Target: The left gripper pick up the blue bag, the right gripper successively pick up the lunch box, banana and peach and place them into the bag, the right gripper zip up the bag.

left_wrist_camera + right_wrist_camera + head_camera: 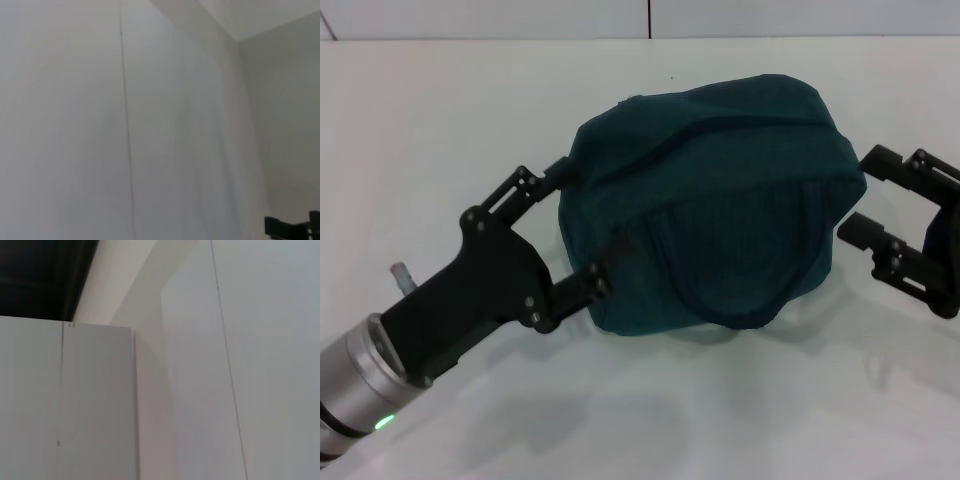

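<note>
I see blue bag (720, 200) mid-surface, looks zipped. Left tool (565, 230) wide, fingers straddling bag's left end. Right tool (865, 195) wide, just right of bag, apart.

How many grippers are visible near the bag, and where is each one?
2. The left gripper is at the left side of the blue bag, its fingers above the fabric. The right gripper is just off the bag's right side, fingers spread.

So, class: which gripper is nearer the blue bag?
Left. The left gripper hovers over the blue bag, one finger at each side of its end; the right gripper sits just beside it, apart.
</note>
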Controlling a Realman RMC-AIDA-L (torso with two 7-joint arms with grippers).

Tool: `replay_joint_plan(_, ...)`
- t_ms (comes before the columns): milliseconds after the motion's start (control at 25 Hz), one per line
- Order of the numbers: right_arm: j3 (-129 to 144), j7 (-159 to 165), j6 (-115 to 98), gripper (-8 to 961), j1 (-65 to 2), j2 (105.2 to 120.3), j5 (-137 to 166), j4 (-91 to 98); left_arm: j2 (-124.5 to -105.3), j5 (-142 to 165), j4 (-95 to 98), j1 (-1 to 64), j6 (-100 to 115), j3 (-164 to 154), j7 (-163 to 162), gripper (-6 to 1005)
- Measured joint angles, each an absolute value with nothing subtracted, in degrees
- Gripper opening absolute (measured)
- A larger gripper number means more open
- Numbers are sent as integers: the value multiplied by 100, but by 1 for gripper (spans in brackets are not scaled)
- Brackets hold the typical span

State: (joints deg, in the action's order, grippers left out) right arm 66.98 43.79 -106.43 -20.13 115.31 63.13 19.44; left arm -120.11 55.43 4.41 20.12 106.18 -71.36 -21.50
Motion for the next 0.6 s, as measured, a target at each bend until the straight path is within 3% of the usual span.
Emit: replay_joint_plan(600,6767,4357,-10895,634,-2020,11504,6635,1956,-11944,5751,658,2008,10791,-7563,-2157,803)
